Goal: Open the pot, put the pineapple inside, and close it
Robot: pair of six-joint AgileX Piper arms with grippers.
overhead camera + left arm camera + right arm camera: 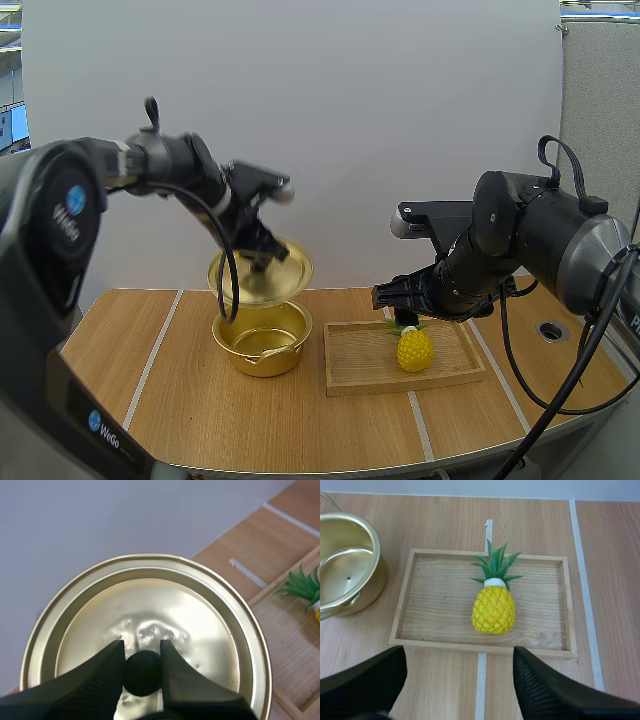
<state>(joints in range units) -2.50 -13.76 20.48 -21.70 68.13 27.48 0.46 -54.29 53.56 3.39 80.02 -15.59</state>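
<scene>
The gold pot (pixel 262 343) stands open on the table, left of the wooden tray (pixel 360 372). My left gripper (pixel 262 258) holds the gold lid (pixel 262 274) tilted in the air just above the pot; its fingers (pixel 107 672) pinch the lid's black knob (pixel 143 672). A yellow pineapple (pixel 414 348) with green leaves lies on the tray. My right gripper (pixel 392 298) hovers open above the tray's near side, its fingers (pixel 545 690) spread wide with the pineapple (pixel 493 606) just beyond them. The pot (pixel 347 567) sits beside the tray (pixel 435 600).
White tape lines (pixel 157 350) run across the wooden table. A round grommet hole (pixel 552 329) sits at the far right. Bare table lies in front of the pot and tray.
</scene>
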